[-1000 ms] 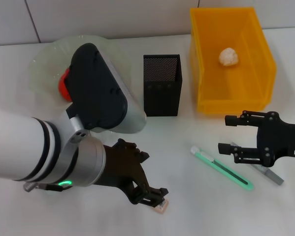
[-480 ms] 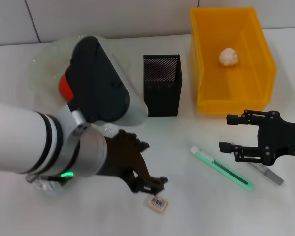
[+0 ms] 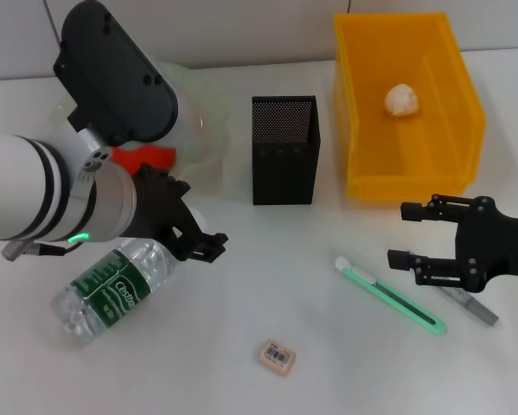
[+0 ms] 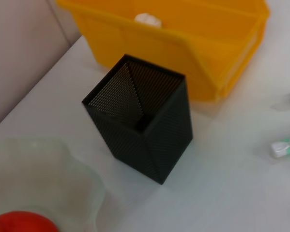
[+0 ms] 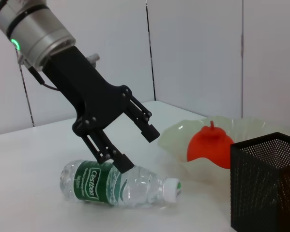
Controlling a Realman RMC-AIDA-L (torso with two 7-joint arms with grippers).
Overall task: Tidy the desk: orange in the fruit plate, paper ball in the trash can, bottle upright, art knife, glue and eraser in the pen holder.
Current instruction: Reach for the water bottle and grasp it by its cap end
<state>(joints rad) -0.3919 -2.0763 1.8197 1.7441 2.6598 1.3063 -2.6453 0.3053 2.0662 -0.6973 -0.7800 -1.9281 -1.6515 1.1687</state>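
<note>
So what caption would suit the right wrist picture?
Open left gripper above a bottle lying on its side, orange in fruit plate.

The clear plastic water bottle [image 3: 111, 294] with a green label lay on its side on the worktop, white cap toward the pale green wavy glass fruit plate [image 5: 241, 126] holding the red-orange fruit [image 5: 211, 143]. The tiny tan barcoded eraser [image 3: 278, 356] lay well apart from the upright black mesh pen holder [image 3: 284, 149], which stood beside the yellow plastic trash can [image 3: 407, 177] containing a white paper ball [image 3: 401, 100].
</note>
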